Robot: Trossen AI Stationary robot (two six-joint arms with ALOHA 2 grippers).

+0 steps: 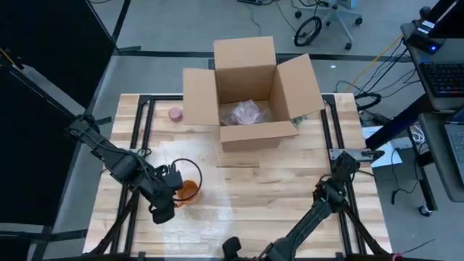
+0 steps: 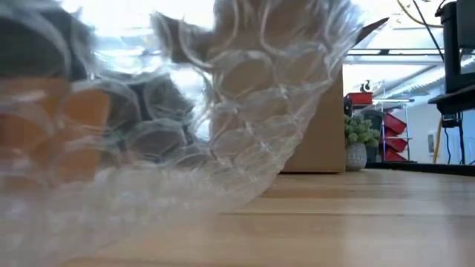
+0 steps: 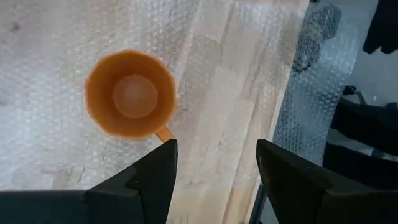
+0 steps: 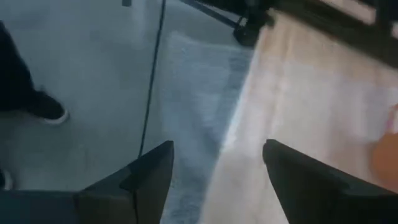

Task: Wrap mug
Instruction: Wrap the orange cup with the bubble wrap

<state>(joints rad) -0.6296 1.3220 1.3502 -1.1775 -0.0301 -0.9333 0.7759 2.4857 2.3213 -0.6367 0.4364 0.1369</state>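
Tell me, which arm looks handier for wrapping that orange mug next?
Probably the left: its open gripper hovers right beside the orange mug on the bubble wrap. The right gripper, also open, is at the table's edge, farther off.

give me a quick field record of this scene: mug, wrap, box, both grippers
mug: orange mug, upright, standing on the bubble wrap
bubble wrap: clear sheet spread on the table's near part, hanging over the edge
box: cardboard box at the far side, flaps open, something plastic-wrapped inside
left gripper: left gripper open, beside the mug, holding nothing
right gripper: right gripper open, at the table's near edge
other: small pink object left of the box
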